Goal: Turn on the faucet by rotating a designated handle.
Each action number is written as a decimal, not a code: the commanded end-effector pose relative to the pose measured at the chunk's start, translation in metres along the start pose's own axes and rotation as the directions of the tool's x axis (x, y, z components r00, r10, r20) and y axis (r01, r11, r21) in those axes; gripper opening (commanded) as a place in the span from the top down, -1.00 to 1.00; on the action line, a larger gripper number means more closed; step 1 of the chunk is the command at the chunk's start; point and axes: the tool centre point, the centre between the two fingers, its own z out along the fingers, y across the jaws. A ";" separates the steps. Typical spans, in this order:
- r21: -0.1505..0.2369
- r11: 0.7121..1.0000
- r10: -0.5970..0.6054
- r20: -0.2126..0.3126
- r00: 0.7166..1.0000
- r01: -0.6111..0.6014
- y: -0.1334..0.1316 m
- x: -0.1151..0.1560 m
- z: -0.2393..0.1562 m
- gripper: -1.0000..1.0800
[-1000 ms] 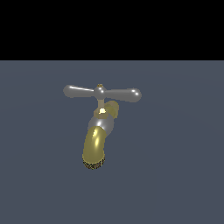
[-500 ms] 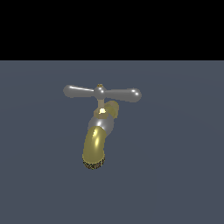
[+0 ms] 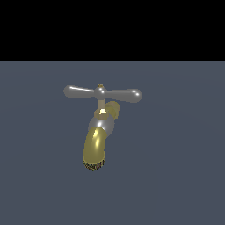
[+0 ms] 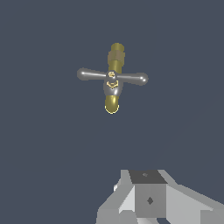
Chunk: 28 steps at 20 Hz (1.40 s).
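Since the earlier frames nothing has shifted: the faucet (image 3: 100, 132) sits mid-tabletop (image 3: 184, 176), its handle (image 3: 102, 92) unturned. Whether the claw (image 4: 146, 197), well apart, is open cannot be told.

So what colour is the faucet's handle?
Glossy silver-grey; the handle has a tiny brass cap at its hub. It shows best in the exterior view.

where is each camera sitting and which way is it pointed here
Exterior view: off the arm, looking slightly down at the faucet from its spout side, handle running across the picture; nothing of the robot shows.
Wrist view: on the wrist, above and away from the faucet, looking at the handle from over its hub; only a grey block of the robot's own body shows at the edge, the pincer's fingers unseen.
Shared: faucet, handle and dark grey floor.
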 end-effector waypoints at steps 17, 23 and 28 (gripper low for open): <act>0.041 0.909 0.416 -0.179 0.892 -0.416 -0.092 0.025 -0.025 1.00; 0.059 0.840 0.539 -0.207 0.816 -0.540 -0.123 0.046 -0.012 1.00; 0.071 0.769 0.634 -0.217 0.742 -0.636 -0.145 0.068 0.009 1.00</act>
